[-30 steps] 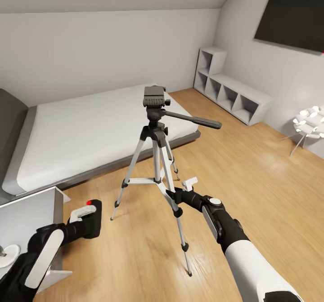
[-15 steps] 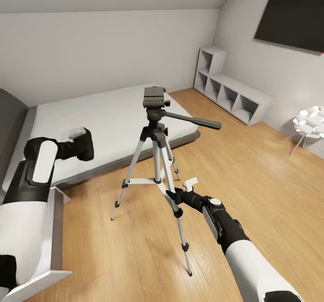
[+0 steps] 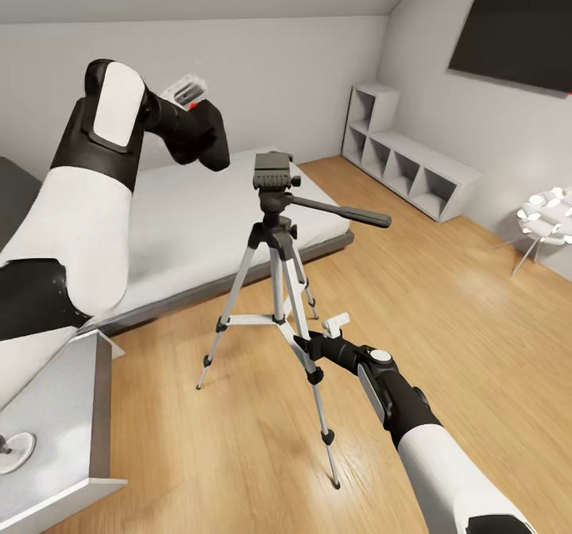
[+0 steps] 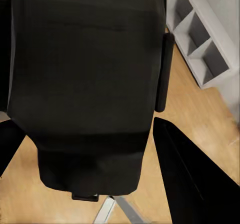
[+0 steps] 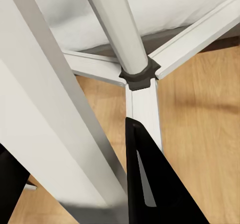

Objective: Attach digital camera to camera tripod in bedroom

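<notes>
- The tall camera tripod (image 3: pixel 278 280), with silver telescoping legs and a black pan head with a long handle, stands on the light wood floor (image 3: pixel 445 311) in the middle of the bedroom, just in front of the low grey-framed bed (image 3: pixel 183 224).
- The left gripper (image 3: pixel 184 89) is raised high, to the left of the tripod head and above its level, and carries the small black digital camera (image 3: pixel 202 133). Its jaws look clamped on the camera body: in the left wrist view the black camera (image 4: pixel 85 84) sits between the dark fingers (image 4: pixel 190 179). Held this high, the camera can be brought down onto the head's mounting plate from above.
- The right gripper (image 3: pixel 314 345) is low, at the near tripod leg (image 5: pixel 55 114). The leg runs between its jaws in the right wrist view, seemingly to steady the stand; whether they press on it I cannot tell.
- The camera is well apart from the plate, so mounting is not yet done.
- White cube shelves (image 3: pixel 405 164) line the far right wall.
</notes>
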`<state>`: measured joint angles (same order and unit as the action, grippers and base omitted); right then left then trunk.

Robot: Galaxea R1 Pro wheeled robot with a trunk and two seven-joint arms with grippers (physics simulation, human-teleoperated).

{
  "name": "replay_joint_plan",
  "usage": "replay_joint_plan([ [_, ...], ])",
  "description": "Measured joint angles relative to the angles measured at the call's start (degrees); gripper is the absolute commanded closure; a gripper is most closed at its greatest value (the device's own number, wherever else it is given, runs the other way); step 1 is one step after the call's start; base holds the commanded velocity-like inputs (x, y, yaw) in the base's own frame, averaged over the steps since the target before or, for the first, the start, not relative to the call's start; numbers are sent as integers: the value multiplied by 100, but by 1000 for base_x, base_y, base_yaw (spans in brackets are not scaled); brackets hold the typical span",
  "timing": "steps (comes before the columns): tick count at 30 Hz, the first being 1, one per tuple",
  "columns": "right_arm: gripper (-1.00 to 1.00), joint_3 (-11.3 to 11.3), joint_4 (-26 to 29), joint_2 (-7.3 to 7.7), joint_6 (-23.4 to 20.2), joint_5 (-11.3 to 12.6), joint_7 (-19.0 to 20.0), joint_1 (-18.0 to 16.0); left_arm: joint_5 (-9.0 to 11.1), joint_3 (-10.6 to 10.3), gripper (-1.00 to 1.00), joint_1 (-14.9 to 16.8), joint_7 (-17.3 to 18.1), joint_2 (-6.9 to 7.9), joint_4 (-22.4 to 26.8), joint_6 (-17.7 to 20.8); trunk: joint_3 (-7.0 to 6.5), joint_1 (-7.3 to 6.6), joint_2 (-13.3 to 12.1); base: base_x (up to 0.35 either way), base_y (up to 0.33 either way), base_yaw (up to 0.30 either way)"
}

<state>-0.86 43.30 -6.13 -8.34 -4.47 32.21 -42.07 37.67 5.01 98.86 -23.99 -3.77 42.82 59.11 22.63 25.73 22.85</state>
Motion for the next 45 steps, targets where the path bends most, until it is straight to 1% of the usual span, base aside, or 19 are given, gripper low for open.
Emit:
replay_joint_plan([
  [1,100,0,3,-1,-7,-1,-3,-1,-24,-5,100,184,-59,-99,-117,6,-1,0,0,0,0,0],
  [5,100,0,6,-6,-7,-4,-10,-1,-30,-11,100,418,-139,-254,-108,38,0,0,0,0,0,0],
  [9,100,0,9,-7,-9,-5,-11,-1,-46,-18,100,485,-163,-330,-44,58,0,0,-1,0,0,0],
  [12,100,0,8,-6,-8,-3,-8,-1,-62,-141,100,512,-172,-401,-10,64,0,0,-1,0,0,0],
  [13,100,-1,7,-5,-8,-2,-6,-2,-55,-207,100,516,-173,-411,-7,62,0,0,-1,0,0,0],
  [15,100,-1,8,-4,-8,0,-4,0,-52,-452,100,524,-179,-431,-1,65,1,0,-1,0,0,0],
  [16,100,-1,5,-3,-8,3,-2,-2,-75,-832,100,529,-179,-440,4,65,1,0,-1,0,0,0],
  [17,100,-1,3,-2,-6,4,-2,-2,-72,-926,100,530,-185,-439,14,57,1,0,0,0,0,0],
  [18,100,-1,5,-2,-9,4,-2,-2,-116,-947,100,530,-186,-437,20,66,1,0,-1,0,0,0],
  [24,100,-1,3,-2,-6,2,-2,-3,-103,-1050,100,531,-188,-432,208,52,1,0,0,0,0,0],
  [30,100,-1,3,-1,-6,3,0,-3,-112,-1066,100,531,-206,-437,255,32,1,0,-1,0,0,0],
  [33,100,-1,7,-1,-7,2,-1,0,-115,-1052,100,531,-360,-410,254,14,1,0,-1,0,0,0],
  [36,100,-1,6,-2,-8,2,-1,-1,-136,-1052,100,531,-597,-397,265,8,1,0,-1,0,0,0],
  [38,100,-1,6,-2,-9,2,-2,-2,-186,-1071,100,531,-1055,-391,277,8,1,0,-1,0,0,0],
  [39,100,-1,6,-2,-8,2,-2,-2,-167,-1081,100,531,-1191,-393,277,-2,1,0,-1,0,0,0],
  [41,100,-1,7,-2,-9,2,-2,-1,-233,-1097,100,531,-1761,-401,278,6,1,0,-1,0,0,0],
  [42,100,-1,12,-5,-11,-2,-9,-1,-245,-1094,100,530,-2262,-428,267,-29,1,0,-1,0,0,0],
  [43,100,-1,13,-6,-13,-4,-11,0,-202,-1105,100,531,-2452,-463,264,-107,0,0,-1,0,0,0],
  [45,100,-1,15,-7,-11,-4,-12,2,-191,-1136,100,531,-2585,-502,277,-161,0,0,-1,0,0,0],
])
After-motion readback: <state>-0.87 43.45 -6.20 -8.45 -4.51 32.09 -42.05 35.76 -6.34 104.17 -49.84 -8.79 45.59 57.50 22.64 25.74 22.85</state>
